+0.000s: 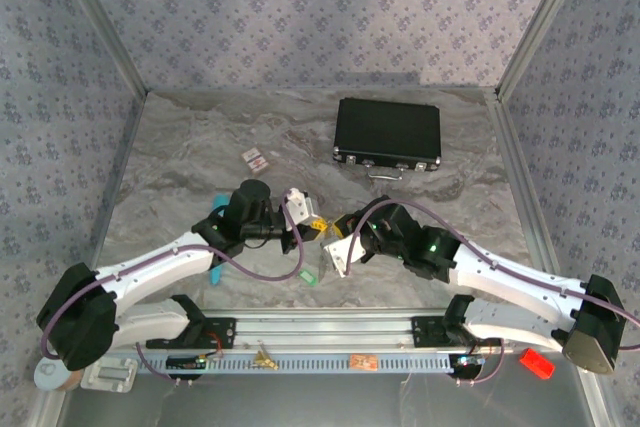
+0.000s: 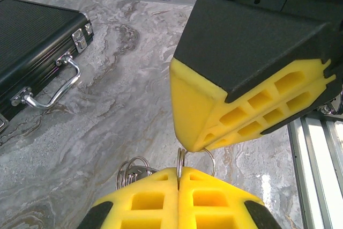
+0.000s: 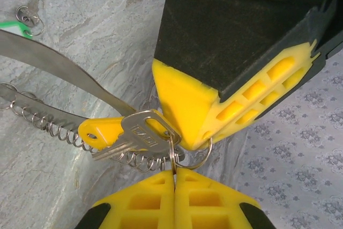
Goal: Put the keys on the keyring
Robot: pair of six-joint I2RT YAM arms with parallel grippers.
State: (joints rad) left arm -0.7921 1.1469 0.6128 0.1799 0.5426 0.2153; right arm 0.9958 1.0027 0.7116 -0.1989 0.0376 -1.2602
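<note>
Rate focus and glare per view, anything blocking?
Top external: even light, soft shadows, green key barely resolved. Left wrist: case sharp, rail bright, nearly washed out. Right wrist: key and small ring sharp, glint on the key's metal.

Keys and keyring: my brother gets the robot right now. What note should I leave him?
Left gripper: shut, pinching the split ring of the yellow-headed key.
Right gripper: shut on the same split ring.
Keyring: its coiled rim runs just behind that key; whether the key is threaded on, I cannot tell.
Green-headed key: lying on the table, in neither gripper.
Done: no key clearly on. Left: thread the yellow key, then the green one.
</note>
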